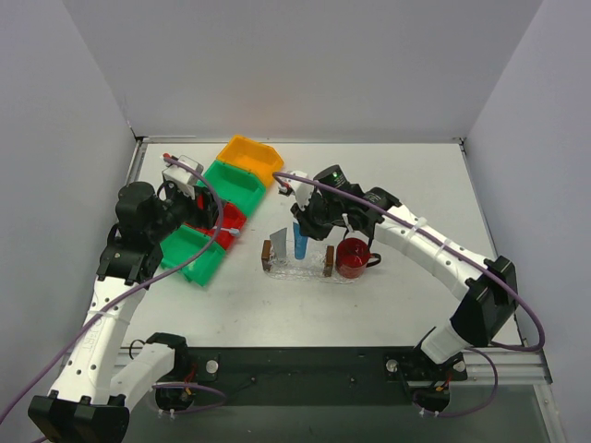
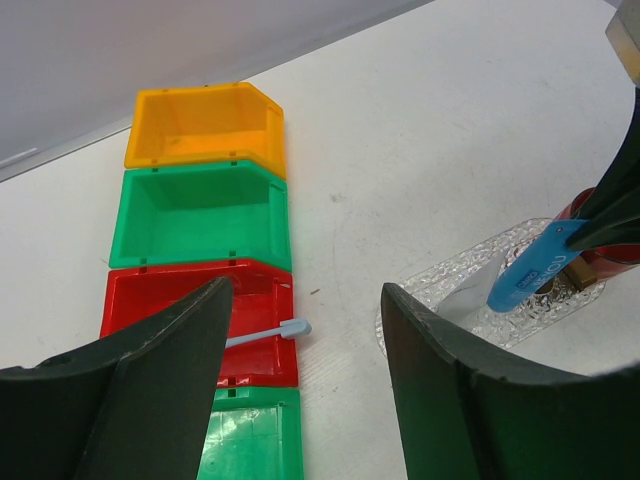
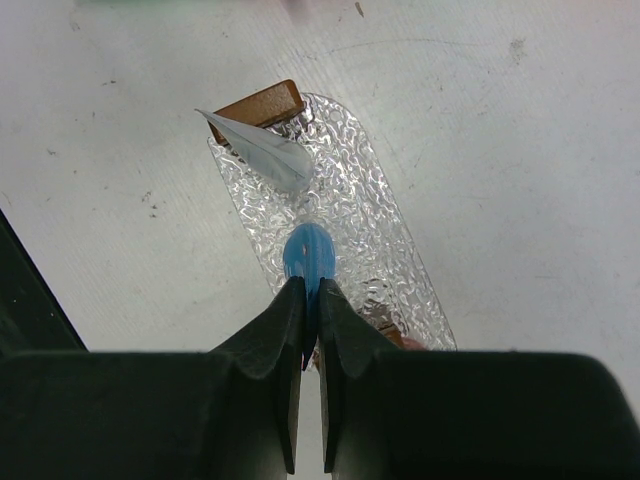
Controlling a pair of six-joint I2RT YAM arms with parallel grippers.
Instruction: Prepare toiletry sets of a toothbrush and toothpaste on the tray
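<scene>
In the middle of the overhead view a clear, pebbled glass tray (image 1: 297, 269) lies on the white desk (image 1: 406, 185), with a brown block (image 1: 267, 251) at its left end and another at its right. The right gripper (image 1: 300, 224) is over the tray with its fingers pressed together on the upper end of the blue toothpaste tube (image 1: 301, 242). The right wrist view shows the two fingers (image 3: 285, 340) clamping the tube's flat end. The tube hangs tilted with its lower end down at the glass; whether it touches is not clear. The silver toothpaste tube (image 1: 279, 242) stands leaning on the tray just left of the blue one, beside the left brown block. A red cup (image 1: 352, 258) sits against the tray's right end. At the left of the frame four bins run in a diagonal row: an orange bin (image 1: 249, 157), a green bin (image 1: 231, 185), a red bin (image 1: 228, 220) and a second green bin (image 1: 189, 257). The left gripper (image 2: 305, 295) hangs above the red bin with its fingers (image 2: 150, 390) spread wide and nothing between them. The toothbrush (image 2: 272, 333) lies in the red bin, its light blue head at the bin's right edge and its handle partly hidden behind a finger.
</scene>
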